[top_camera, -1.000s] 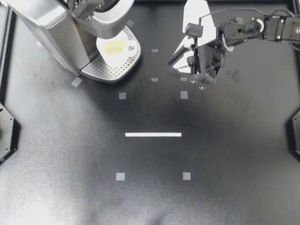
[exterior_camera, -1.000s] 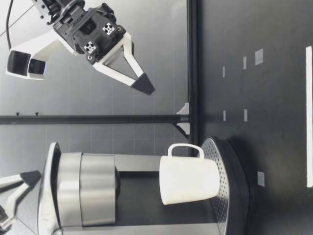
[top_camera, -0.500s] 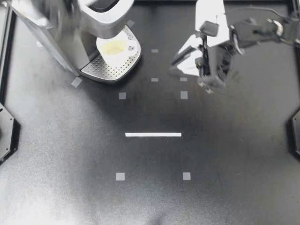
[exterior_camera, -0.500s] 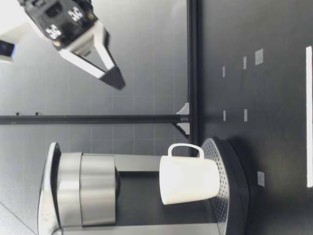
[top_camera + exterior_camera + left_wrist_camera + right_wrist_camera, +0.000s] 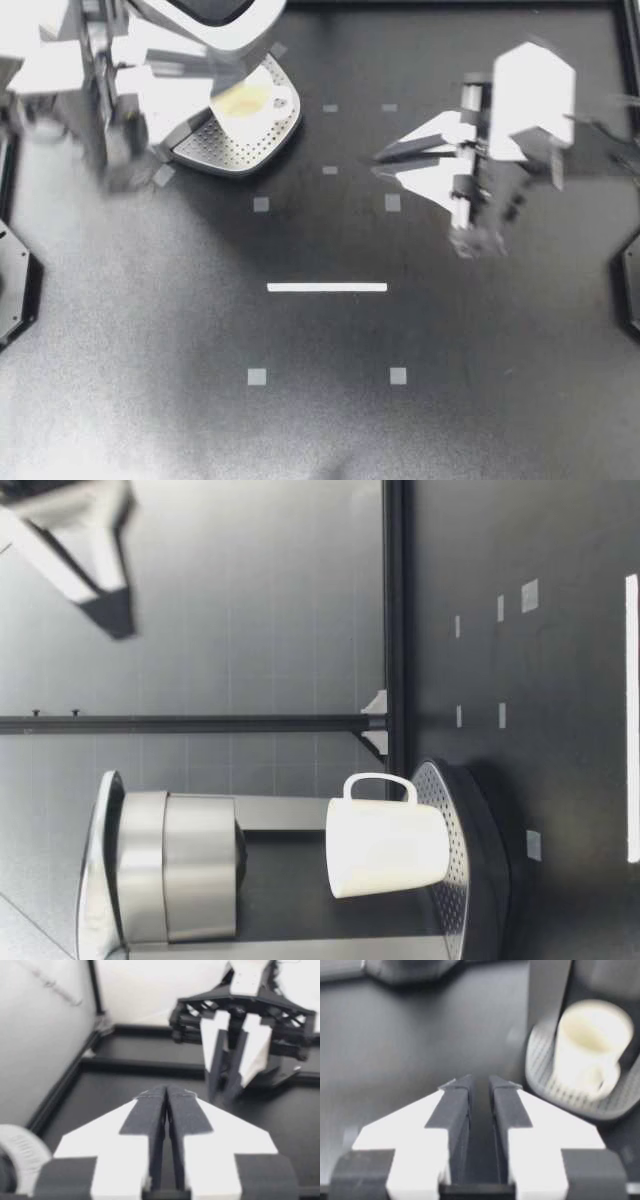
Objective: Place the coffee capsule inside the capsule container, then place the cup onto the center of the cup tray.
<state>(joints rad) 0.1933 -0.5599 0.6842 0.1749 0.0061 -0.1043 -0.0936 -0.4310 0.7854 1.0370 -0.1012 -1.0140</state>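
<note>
A white cup (image 5: 250,100) stands upright on the perforated cup tray (image 5: 232,150) of the coffee machine (image 5: 215,15). No capsule shows in any view. My left gripper (image 5: 190,120), blurred, hangs beside the machine; in the left wrist view its pads (image 5: 152,1105) touch, holding nothing. My right gripper (image 5: 380,165) points toward the machine from mid-table. Its fingers (image 5: 457,1105) stand a narrow gap apart, empty, with the cup (image 5: 590,1045) ahead. In the low view the cup (image 5: 385,848) rests on the tray (image 5: 470,860), with a gripper (image 5: 115,625) high above the table.
A white tape line (image 5: 327,287) and small grey tape squares (image 5: 257,376) mark the black table. Dark frame rails (image 5: 10,150) edge the workspace. From the left wrist view, the right gripper (image 5: 235,1065) hangs ahead over the table.
My right gripper has swung away from the machine toward the right and risen. My left arm has come into sight at the machine's left side. The cup has not moved.
</note>
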